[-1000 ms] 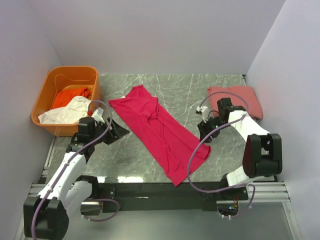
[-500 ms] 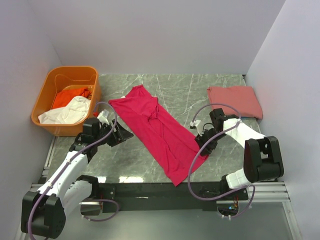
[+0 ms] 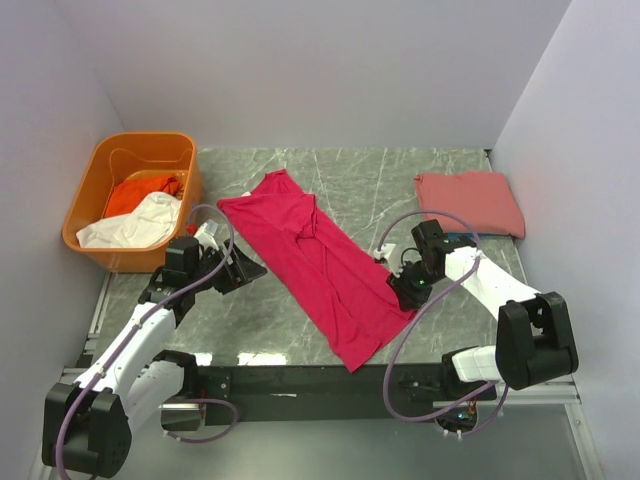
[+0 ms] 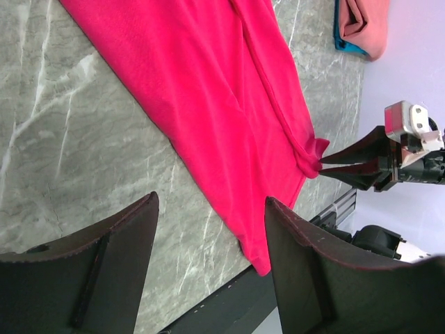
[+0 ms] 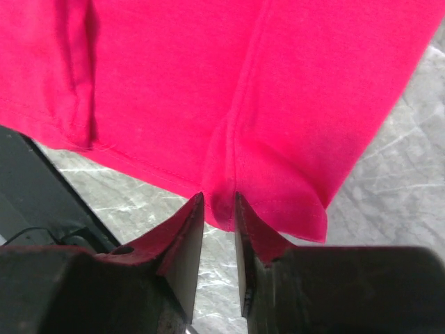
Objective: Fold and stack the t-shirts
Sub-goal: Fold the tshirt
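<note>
crimson-pink t-shirt [image 3: 322,268], long soft creased strip

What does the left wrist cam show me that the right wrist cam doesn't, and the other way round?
Left wrist only: the right gripper seen side-on at a corner of the crimson t-shirt, the open left gripper, and the folded salmon-pink t-shirt. Right wrist only: a close-up of the hem ridge pinched between its fingers. Both: the crimson t-shirt on the marble table.
</note>
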